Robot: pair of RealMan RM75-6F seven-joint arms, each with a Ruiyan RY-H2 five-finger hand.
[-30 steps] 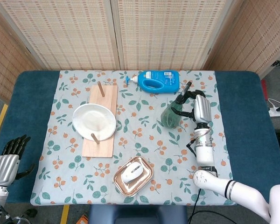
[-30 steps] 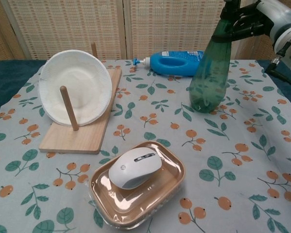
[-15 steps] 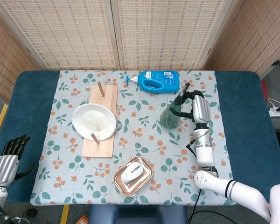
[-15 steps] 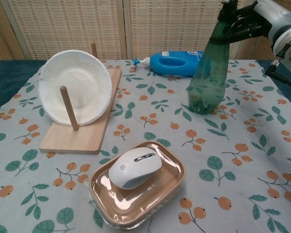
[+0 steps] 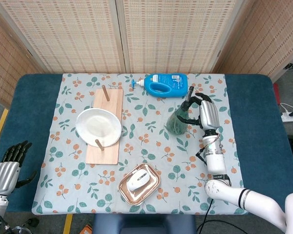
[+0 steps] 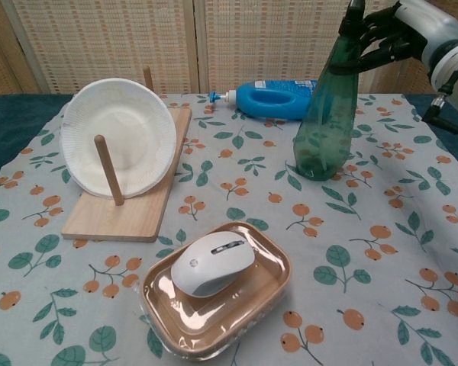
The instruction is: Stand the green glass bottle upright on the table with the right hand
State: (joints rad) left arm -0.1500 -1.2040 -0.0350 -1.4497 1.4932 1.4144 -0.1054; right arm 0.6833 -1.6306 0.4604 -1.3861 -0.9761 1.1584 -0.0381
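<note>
Nearest to me, a white mouse (image 6: 212, 262) sits in a shallow copper tray (image 6: 273, 292) on the flowered cloth; it carries a small logo I cannot read. My left hand (image 5: 7, 168) hangs off the near left corner of the table (image 5: 29, 105), holding nothing, its fingers open and nearly straight.

Further back on the left, a white plate (image 6: 120, 137) leans between the pegs of a wooden rack (image 6: 130, 217).

To the right, the green bottle (image 6: 327, 118) stands base-down on the cloth, close to upright with its neck tipped slightly to the right. My right hand (image 6: 388, 36) is at that neck, dark fingers (image 6: 372, 55) curled round it near the top; whether they grip it firmly or are loosening I cannot tell.

As glass, I judge it stiff, smooth, rather slippery and breakable if it topples. The wide base should carry the weight low, so it ought to settle steadily once square. The narrow neck gives my fingers a sure hold, though any sideways pull there would lever it over.

Farthest away, a blue detergent jug (image 6: 275, 98) lies on its side; its label is too small to read.
</note>
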